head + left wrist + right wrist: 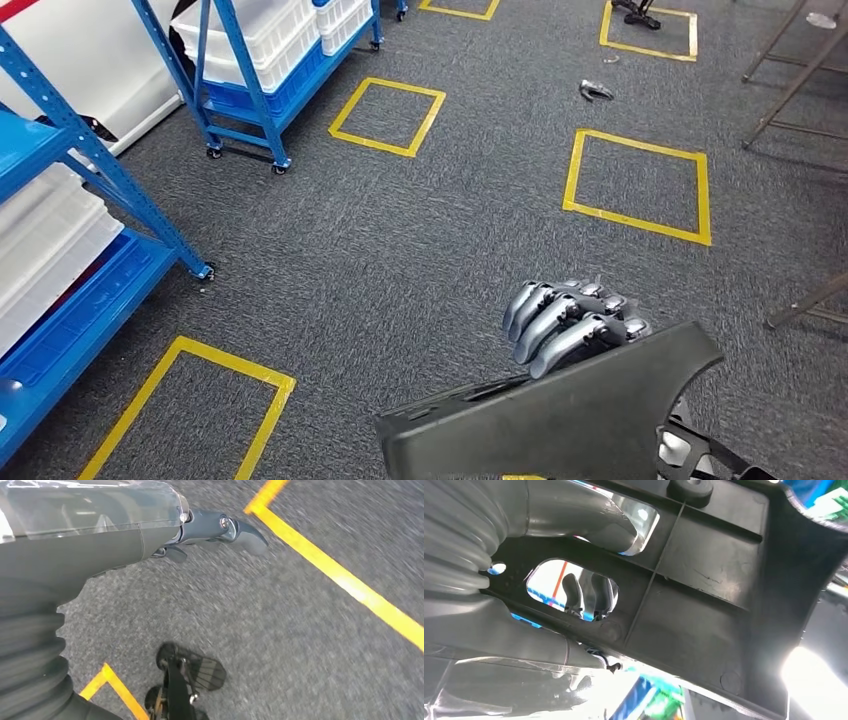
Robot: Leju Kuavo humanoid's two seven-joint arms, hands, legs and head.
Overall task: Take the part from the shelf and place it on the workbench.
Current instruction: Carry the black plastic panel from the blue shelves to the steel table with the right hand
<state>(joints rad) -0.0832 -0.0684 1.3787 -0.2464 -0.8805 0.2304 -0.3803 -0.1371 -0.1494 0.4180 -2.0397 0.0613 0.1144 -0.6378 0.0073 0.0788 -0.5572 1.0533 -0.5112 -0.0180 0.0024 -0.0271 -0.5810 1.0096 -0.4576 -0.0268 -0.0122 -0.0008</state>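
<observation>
Head view shows the right hand (572,320) gripping the black part (560,410), fingers curled over its upper edge, held low above grey carpet (400,250) with yellow tape squares (638,186); blue shelves (250,70) stand well apart. Left hand (220,530) hangs over the carpet, its spread unclear.

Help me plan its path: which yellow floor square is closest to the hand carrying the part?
The mostly hidden yellow square at the bottom edge of the head view, just under the part; the others lie farther from the right hand holding the black part.
</observation>
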